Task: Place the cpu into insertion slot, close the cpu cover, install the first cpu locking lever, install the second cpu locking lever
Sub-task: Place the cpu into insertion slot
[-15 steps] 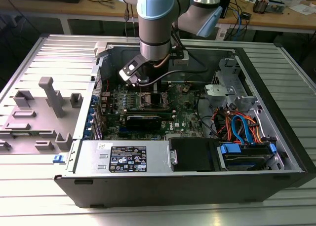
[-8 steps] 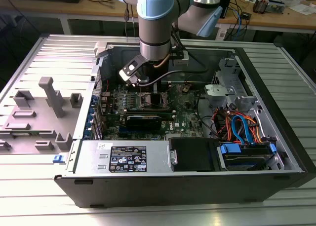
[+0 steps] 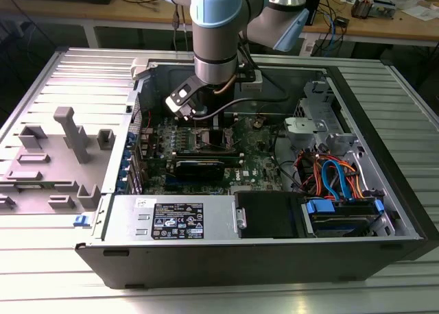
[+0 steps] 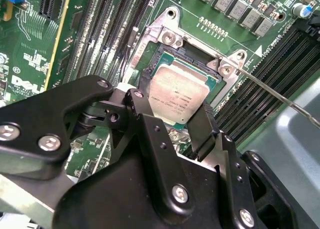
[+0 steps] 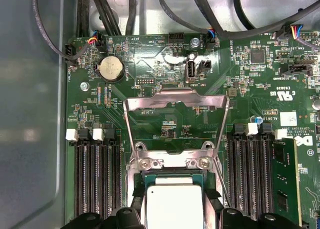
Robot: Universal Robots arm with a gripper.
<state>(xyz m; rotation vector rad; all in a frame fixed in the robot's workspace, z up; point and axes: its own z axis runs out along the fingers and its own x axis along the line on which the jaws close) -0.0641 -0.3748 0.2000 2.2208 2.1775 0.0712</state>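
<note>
Trouble, as I see it, would begin at the cpu (image 4: 177, 94) itself. It is pinched by its edges between the two black fingers (image 4: 142, 111) of the gripper (image 4: 172, 116), right at the insertion slot (image 4: 167, 36). In the second wrist view it looks a touch tilted against the silvery rim, with dark socket showing past its far edge. Whether it is already bedded or hangs just above, I cannot tell.

If it goes down skewed or off-centre, I'd expect a corner to ride up on the frame, and the socket's contacts could get bent. Letting go while it is tilted could leave it lying crooked. The cpu cover (image 5: 175, 100) stands hinged up beyond the socket in the first wrist view, clear of the chip, but shutting it over a badly seated chip would load it wrongly. A thin locking lever (image 4: 272, 94) juts out just beside the socket and might snag. Long black memory slots (image 5: 95, 174) flank the socket on both sides, which I judge leaves the fingers little room to stray.

In the exterior view the arm (image 3: 216, 26) reaches straight down into the open computer case (image 3: 206, 266), wrist upright, its tool end low over the green motherboard (image 3: 257, 160).
</note>
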